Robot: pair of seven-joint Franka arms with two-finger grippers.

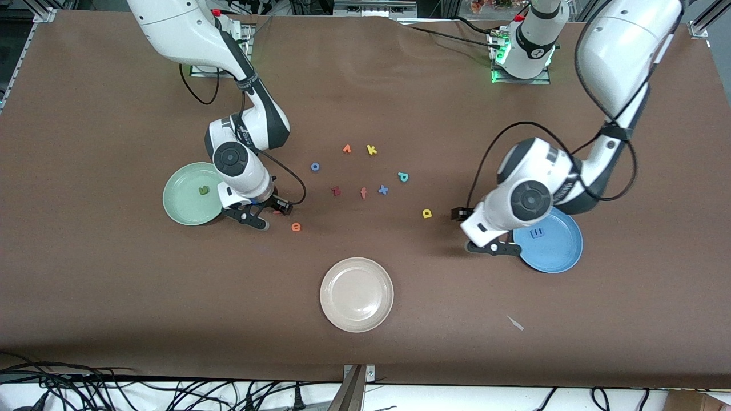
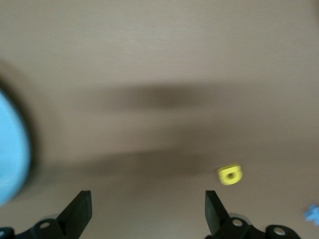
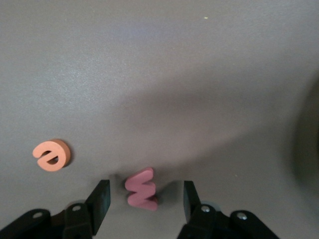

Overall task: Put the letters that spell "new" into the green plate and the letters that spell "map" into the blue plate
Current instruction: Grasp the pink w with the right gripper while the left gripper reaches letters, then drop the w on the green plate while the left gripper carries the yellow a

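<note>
Half hidden under the right claw [image 3: 143,199], the w [image 3: 141,188] sits between open fingers.

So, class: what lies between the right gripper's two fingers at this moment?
The pinkish-red w lies on the table between the right gripper's fingers, which stand apart on either side of it without touching. The right wrist view shows this.

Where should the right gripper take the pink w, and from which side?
From straight above. The pink w lies flat on the table, so pinch its two long outer edges across the narrow width. The right gripper already straddles it, one finger on each side, not yet touching. The orange e lies apart.
</note>
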